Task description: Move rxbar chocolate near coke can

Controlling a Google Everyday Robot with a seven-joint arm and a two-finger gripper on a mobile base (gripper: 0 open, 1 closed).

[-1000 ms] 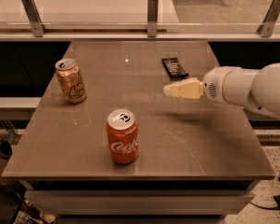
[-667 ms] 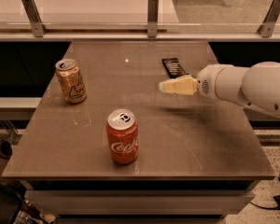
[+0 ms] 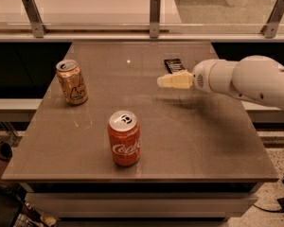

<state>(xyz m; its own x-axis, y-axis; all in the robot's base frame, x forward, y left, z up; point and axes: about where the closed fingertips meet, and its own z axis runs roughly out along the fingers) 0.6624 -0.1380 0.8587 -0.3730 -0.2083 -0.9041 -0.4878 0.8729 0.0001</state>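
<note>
The rxbar chocolate (image 3: 173,64) is a small flat black bar lying on the table's far right part. Its near end is hidden behind my gripper. My gripper (image 3: 166,81) is cream-coloured and points left, hovering just in front of the bar, on the end of my white arm (image 3: 246,79) that comes in from the right. The coke can (image 3: 124,138) is red-orange with white script and stands upright near the table's front edge, well to the left of and nearer than the gripper.
A tan-gold can (image 3: 72,82) with dark script stands upright at the table's left. The brown table (image 3: 199,141) has a raised ledge with metal posts (image 3: 155,16) behind its far edge. The table top drops off at both sides.
My gripper and arm have moved left over the table, ending just in front of the black bar. The cans and the bar have not moved.
</note>
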